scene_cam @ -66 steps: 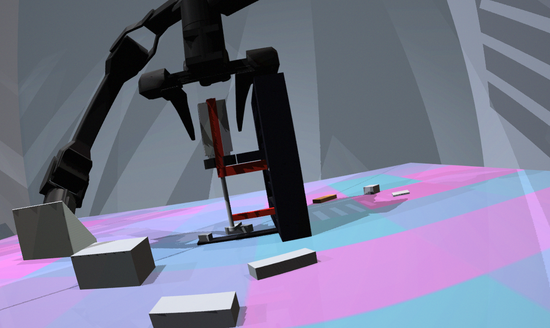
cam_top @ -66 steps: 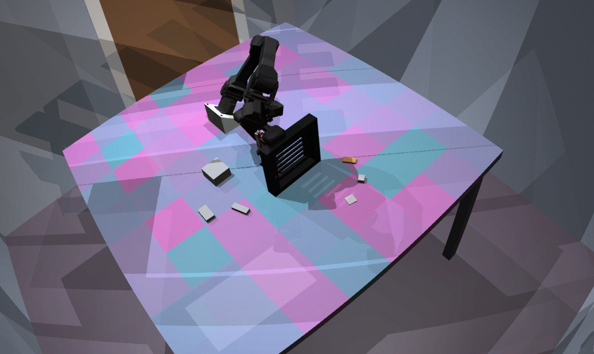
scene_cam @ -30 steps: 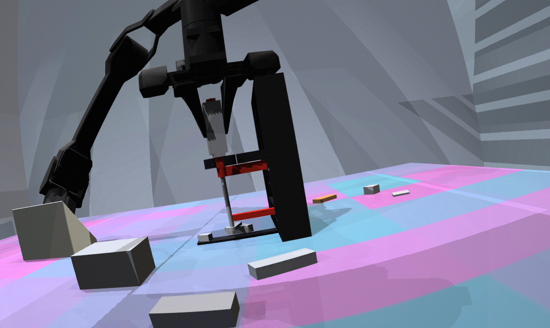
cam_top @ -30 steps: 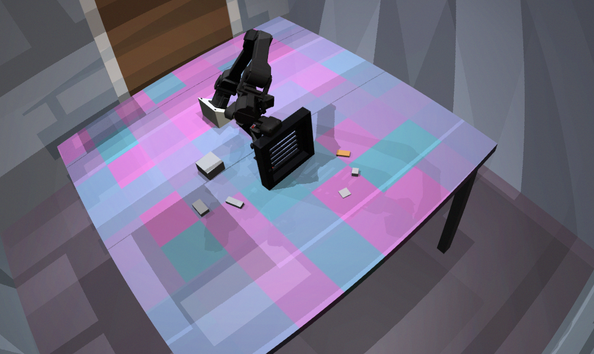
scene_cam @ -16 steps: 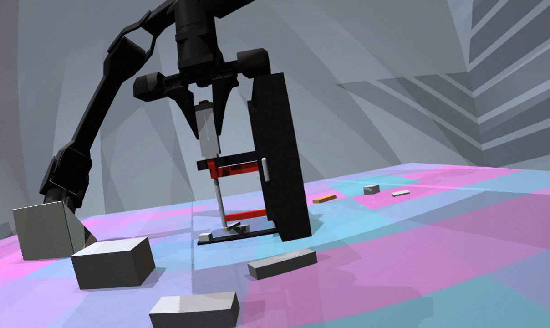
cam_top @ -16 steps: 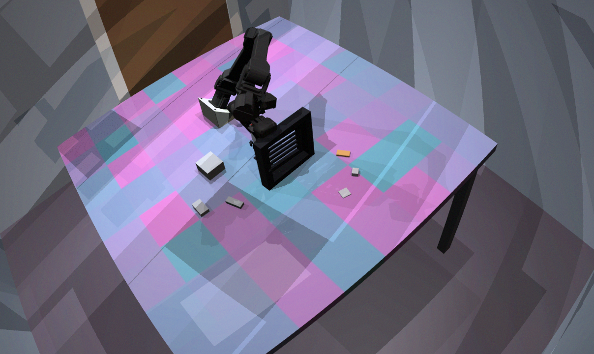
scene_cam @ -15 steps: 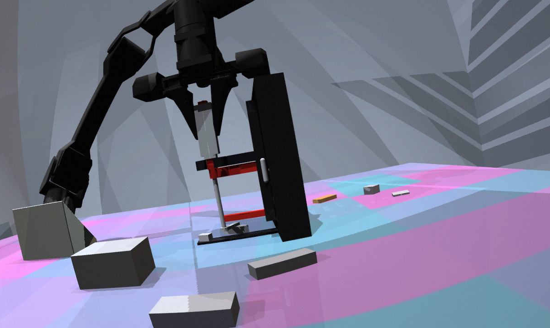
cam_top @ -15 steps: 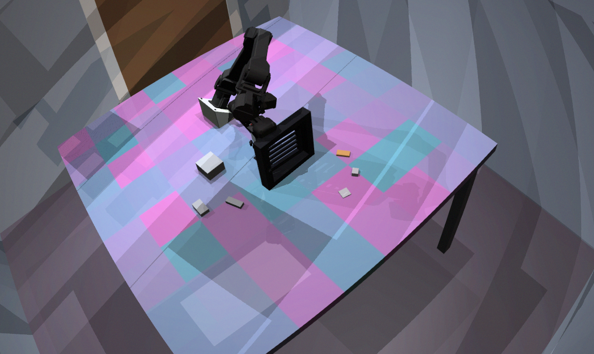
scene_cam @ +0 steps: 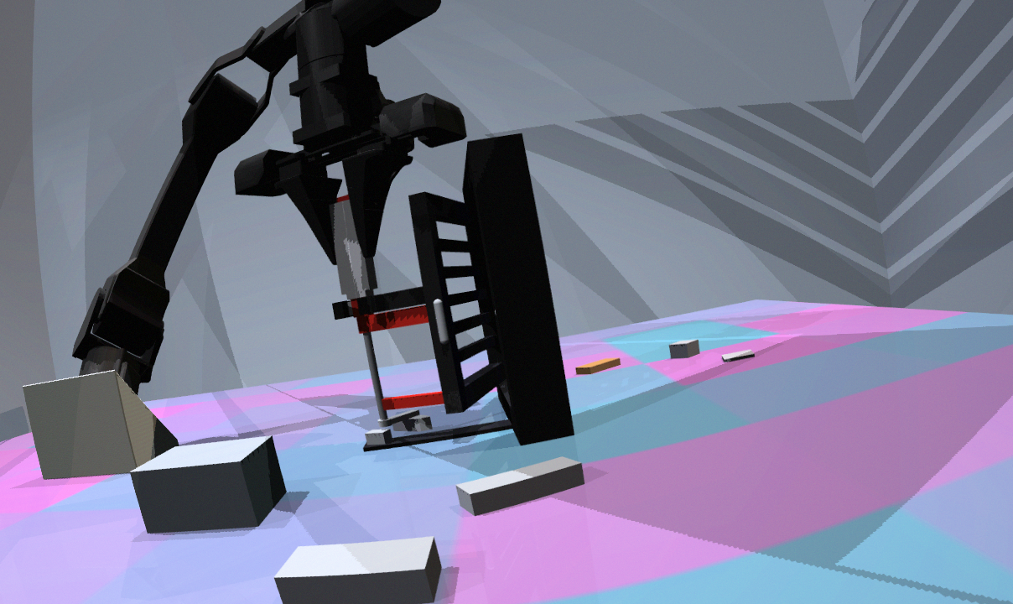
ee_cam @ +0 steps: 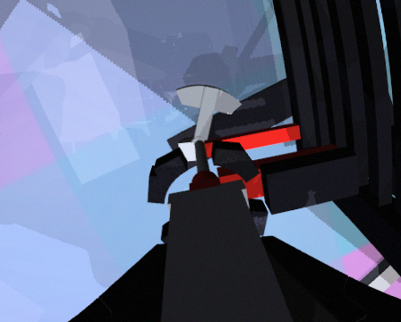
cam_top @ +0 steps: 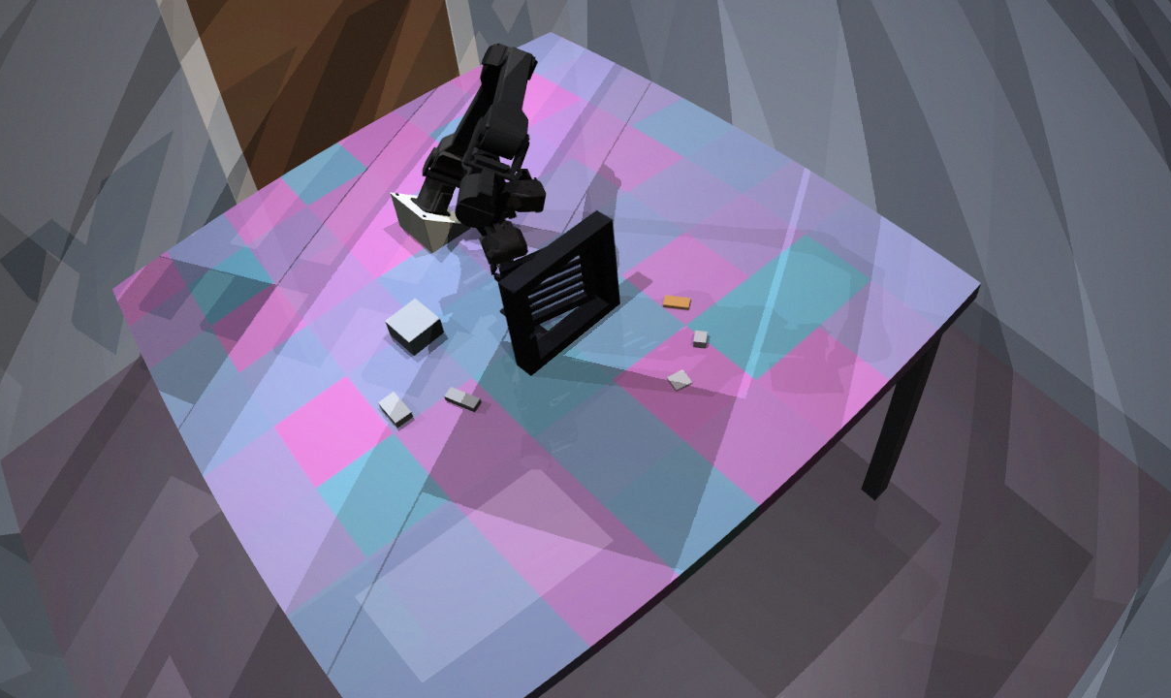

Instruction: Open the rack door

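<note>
My gripper [scene_cam: 352, 258] [ee_cam: 215, 254] is shut on the upright grey handle [scene_cam: 347, 281] [ee_cam: 214, 210], gripping its upper part from above. Red bars [scene_cam: 396, 320] [ee_cam: 272, 138] and a thin rod [scene_cam: 376, 375] link with the handle's mount on the door. The slatted black door [scene_cam: 422, 225] [ee_cam: 328, 89] stands partly open, its handle edge swung out from the black frame [cam_top: 520, 338] [scene_cam: 521, 300]. The gap looks well short of a right angle. A grey fan-shaped foot [ee_cam: 207, 105] shows at the rod's lower end. The handle's red strip is mostly hidden by the fingers.
A large pale block [cam_top: 414, 321] [scene_cam: 194, 488] and two small grey blocks [cam_top: 395, 407] [cam_top: 461, 398] lie on the handle side. An orange piece [cam_top: 676, 301] [scene_cam: 598, 367], a small cube [cam_top: 700, 338] and a flat pale piece [cam_top: 679, 380] lie beyond the frame. A wedge [scene_cam: 78, 428] stands by the arm's base.
</note>
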Controlling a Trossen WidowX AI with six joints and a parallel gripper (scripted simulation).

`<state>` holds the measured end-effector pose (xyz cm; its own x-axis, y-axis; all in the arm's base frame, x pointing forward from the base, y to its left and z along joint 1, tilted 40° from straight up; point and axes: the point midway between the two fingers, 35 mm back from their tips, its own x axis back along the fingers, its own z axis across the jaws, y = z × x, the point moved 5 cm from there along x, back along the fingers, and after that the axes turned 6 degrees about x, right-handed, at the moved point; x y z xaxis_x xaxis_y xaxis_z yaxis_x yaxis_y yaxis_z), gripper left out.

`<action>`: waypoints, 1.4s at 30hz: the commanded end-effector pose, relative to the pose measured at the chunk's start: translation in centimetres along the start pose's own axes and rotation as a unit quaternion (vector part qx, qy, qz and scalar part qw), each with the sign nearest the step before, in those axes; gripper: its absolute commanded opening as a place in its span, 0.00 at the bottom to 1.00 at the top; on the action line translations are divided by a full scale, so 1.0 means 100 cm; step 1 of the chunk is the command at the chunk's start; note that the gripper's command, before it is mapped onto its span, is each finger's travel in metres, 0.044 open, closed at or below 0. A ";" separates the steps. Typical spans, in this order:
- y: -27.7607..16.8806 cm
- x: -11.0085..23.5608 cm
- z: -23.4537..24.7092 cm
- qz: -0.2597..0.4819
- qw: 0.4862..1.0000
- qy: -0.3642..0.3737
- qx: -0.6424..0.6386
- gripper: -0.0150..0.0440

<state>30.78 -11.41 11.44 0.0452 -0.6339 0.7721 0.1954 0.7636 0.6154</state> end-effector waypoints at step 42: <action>0.070 -0.001 0.077 -0.004 0.919 0.002 -0.394 0.28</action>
<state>24.85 -5.62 16.48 0.0503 -0.6359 0.7701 0.8072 0.4799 0.3436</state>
